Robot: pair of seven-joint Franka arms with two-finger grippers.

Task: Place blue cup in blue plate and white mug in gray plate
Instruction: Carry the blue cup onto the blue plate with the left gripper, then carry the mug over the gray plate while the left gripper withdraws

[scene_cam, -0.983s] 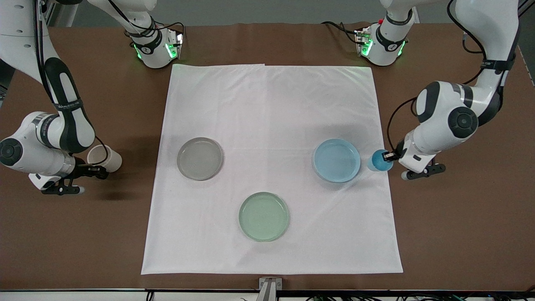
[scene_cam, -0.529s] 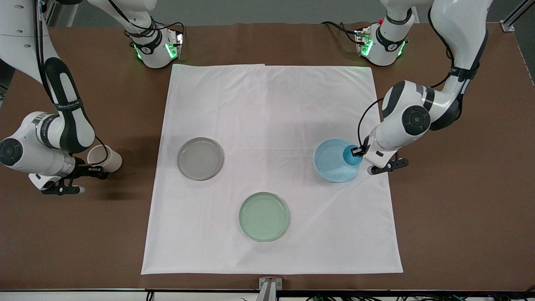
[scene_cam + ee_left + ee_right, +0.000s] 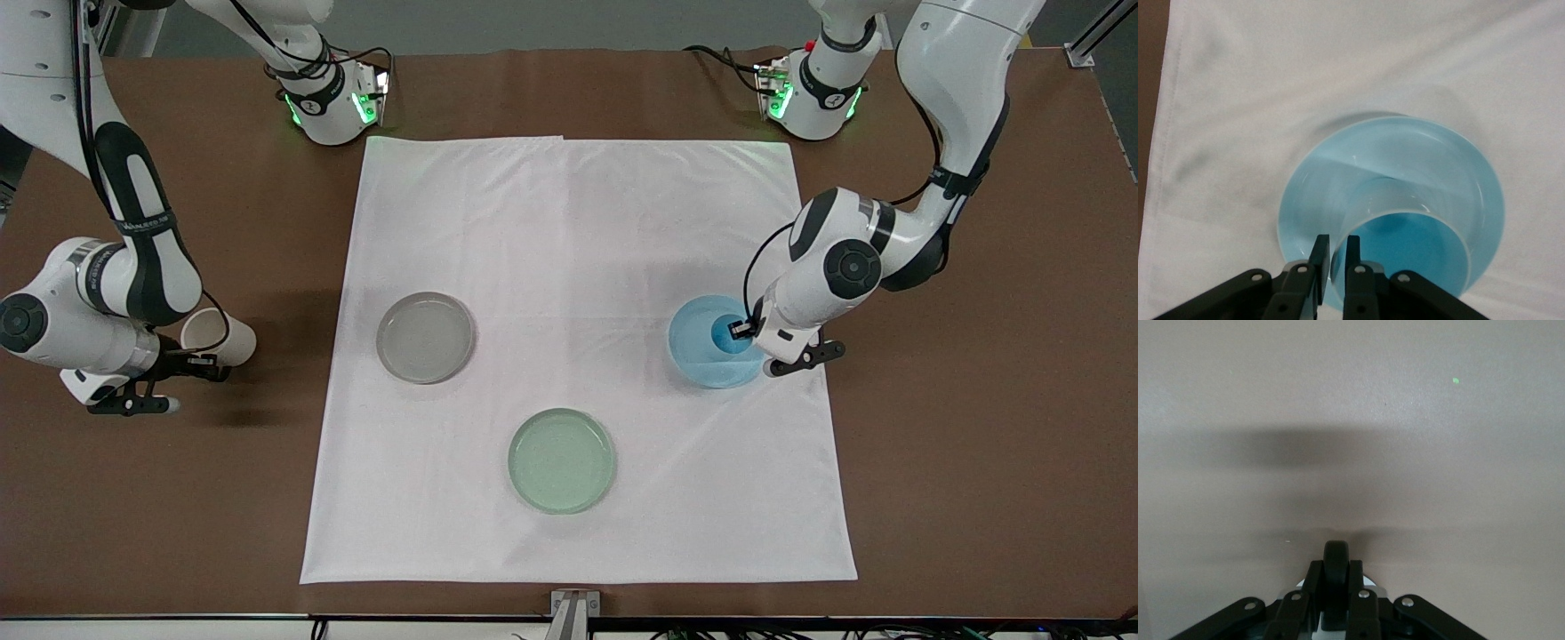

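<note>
The left gripper (image 3: 1333, 257) has its jaws clamped on the blue cup's (image 3: 727, 336) rim over the blue plate (image 3: 693, 356); the right gripper (image 3: 1336, 587) pinches the white mug's (image 3: 218, 336) handle.

white cloth (image 3: 578, 267) spread over brown table (image 3: 978, 462), pale green plate (image 3: 562, 460) on cloth towards edge nearest front camera, small metal bracket (image 3: 574, 606) at table's near edge
</note>
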